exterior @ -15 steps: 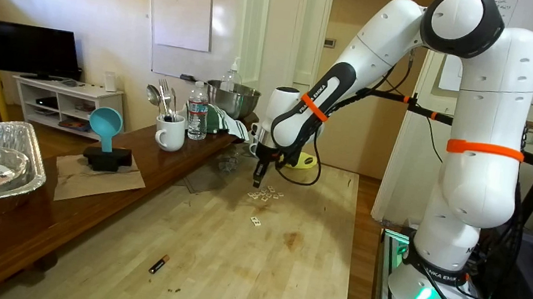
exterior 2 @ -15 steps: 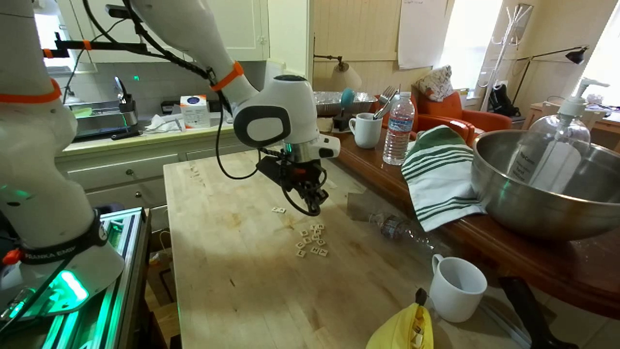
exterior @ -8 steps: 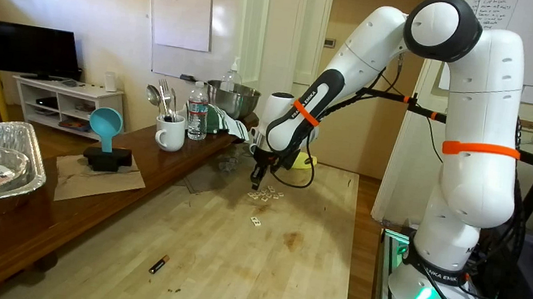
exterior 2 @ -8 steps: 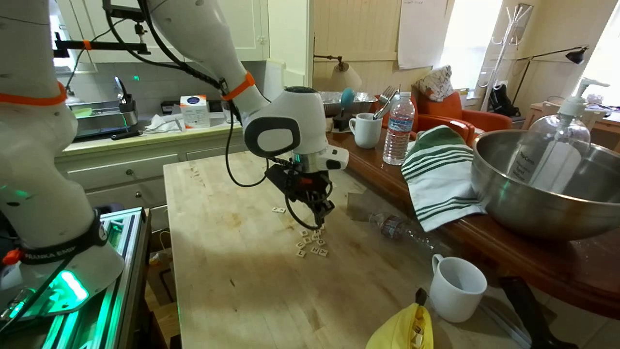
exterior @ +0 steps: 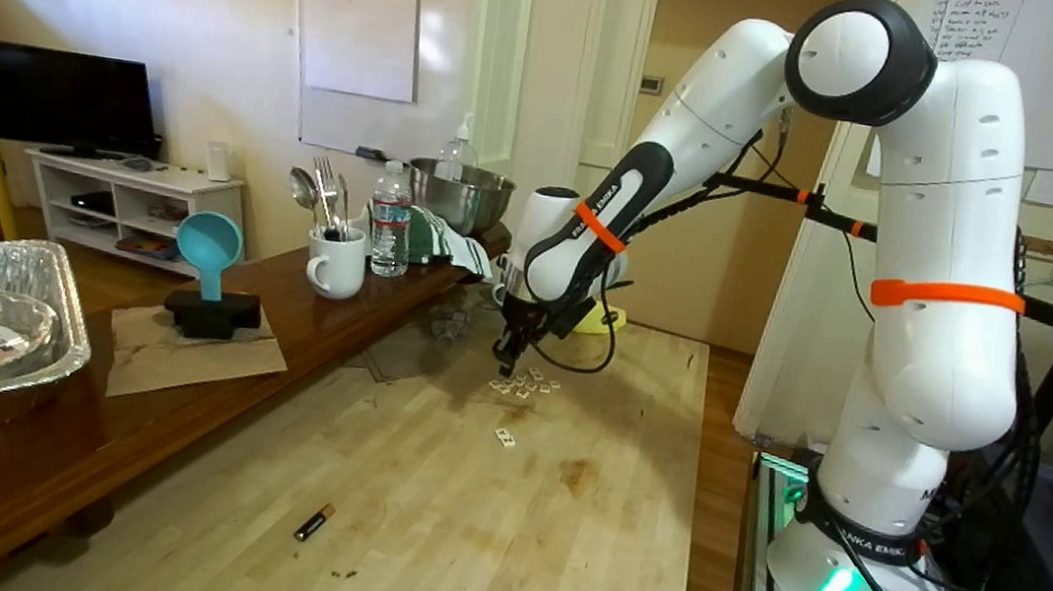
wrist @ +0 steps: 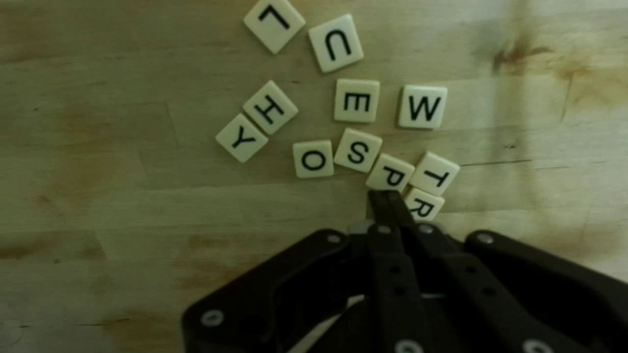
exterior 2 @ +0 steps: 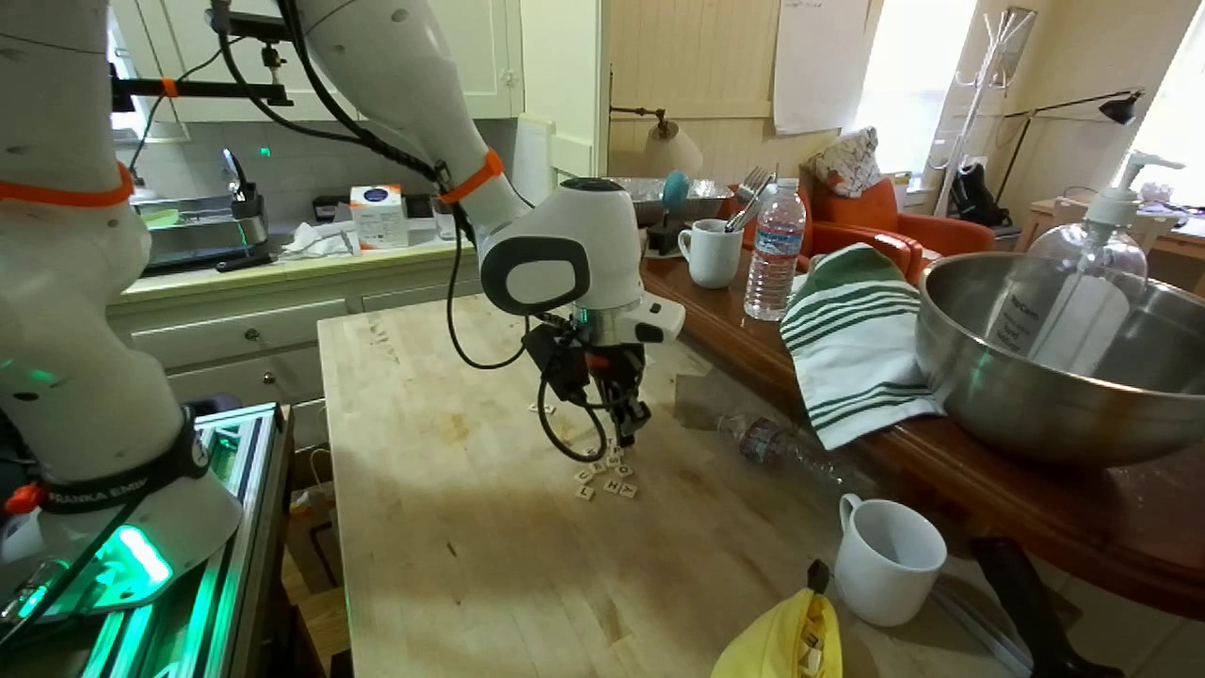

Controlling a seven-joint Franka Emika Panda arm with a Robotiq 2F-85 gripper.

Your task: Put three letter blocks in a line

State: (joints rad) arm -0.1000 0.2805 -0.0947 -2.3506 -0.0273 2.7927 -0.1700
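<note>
Step in hand, as judged: selection of a third block. A pair of letter blocks (exterior: 504, 438) lies side by side on the bench (exterior: 459, 536), apart from the main group of letter blocks (wrist: 356, 113), and is taken to be the start of the line. Whether the two touch cannot be told at this scale.

The tool (wrist: 386, 195) stands at the edge of the main group, its fingers pressed together with nothing seen between them. In the wrist view its tip overlaps the margins of block P (wrist: 390, 171) and block R (wrist: 425, 203); contact cannot be confirmed.

Next move, as judged: either spread the tool to straddle one block, or bear down on a block and slide it to an end of the pair. Blocks P, R and block T (wrist: 434, 173) lie close-packed, so work there risks disturbing neighbours. Block W (wrist: 423, 107), clear on all sides, offers better access.

Condition: flat, square, cream-coloured, corners slightly rounded, one black capital each. Eleven show in the wrist view, face up, at mixed angles. The pair's letters are illegible.
</note>
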